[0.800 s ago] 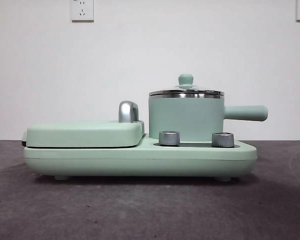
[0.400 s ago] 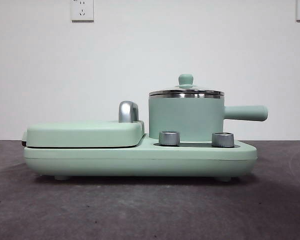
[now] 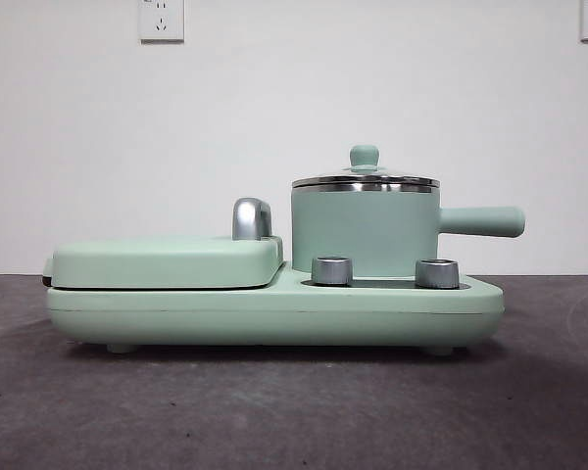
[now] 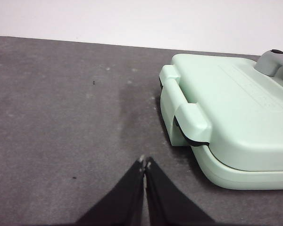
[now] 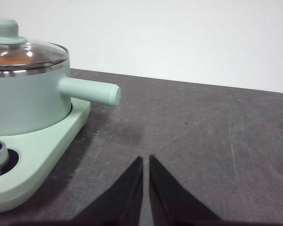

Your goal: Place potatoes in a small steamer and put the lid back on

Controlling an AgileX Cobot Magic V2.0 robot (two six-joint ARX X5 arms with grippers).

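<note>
Both grippers wait empty above the dark table [image 3: 294,411], the left gripper [image 4: 145,162] with jaws pressed together beside the flat griddle [image 4: 236,117], the right gripper [image 5: 145,160] nearly closed, near the side handle [image 5: 92,91]. Farther back, the small steamer [image 3: 365,233] stands on the green base [image 3: 274,311] behind two steel knobs [image 3: 332,271], the lid [image 3: 365,178] seated on its rim. Something orange, likely the potatoes [image 5: 12,60], shows dimly through the glass.

Bright, even light; soft shadows, sharp focus.
</note>
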